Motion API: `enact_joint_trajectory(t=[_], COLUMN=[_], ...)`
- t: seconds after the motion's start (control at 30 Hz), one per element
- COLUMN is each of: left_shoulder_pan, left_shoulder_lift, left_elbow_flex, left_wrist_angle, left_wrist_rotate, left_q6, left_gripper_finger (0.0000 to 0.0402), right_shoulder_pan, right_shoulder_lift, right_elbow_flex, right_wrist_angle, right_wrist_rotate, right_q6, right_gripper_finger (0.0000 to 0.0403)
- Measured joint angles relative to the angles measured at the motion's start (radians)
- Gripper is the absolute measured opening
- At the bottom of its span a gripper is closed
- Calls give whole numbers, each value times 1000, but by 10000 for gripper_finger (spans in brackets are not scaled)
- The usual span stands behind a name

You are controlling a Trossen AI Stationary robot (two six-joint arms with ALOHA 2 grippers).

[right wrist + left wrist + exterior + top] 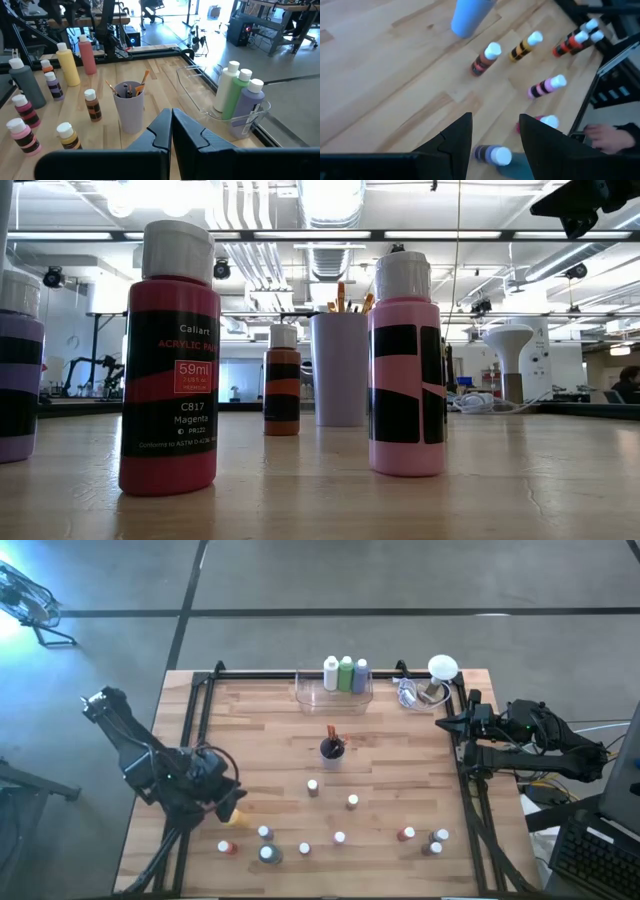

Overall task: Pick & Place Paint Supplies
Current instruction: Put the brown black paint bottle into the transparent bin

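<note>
Left gripper [228,802] hovered open over desk [260,730] left-front edge; right gripper [447,724] clenched empty at right edge.
Clear bin [334,692] at rear edge w/ 3 tall bottles [345,673]; cup w/ brushes [332,748] centre; approx. 10 small bottles [339,837] spread across front; open room mid-left.

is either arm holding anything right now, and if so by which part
Nothing is held. The left tool stands open above the small bottles, with empty fingers. The right tool is shut on nothing, at the table's right edge.
</note>
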Motion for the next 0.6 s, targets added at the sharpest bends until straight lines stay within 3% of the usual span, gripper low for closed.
enact_joint_trajectory(t=[0.6], left_shoulder_pan=[4], left_shoulder_lift=[-3], left_elbow_flex=[-19], left_wrist_angle=[-21], left_wrist_rotate=[68], left_q6=[20], left_gripper_finger=[167], right_shoulder_pan=[0], right_shoulder_lift=[0], right_elbow_flex=[0], right_wrist_angle=[0], right_wrist_rotate=[0], right_q6=[0], right_gripper_finger=[8])
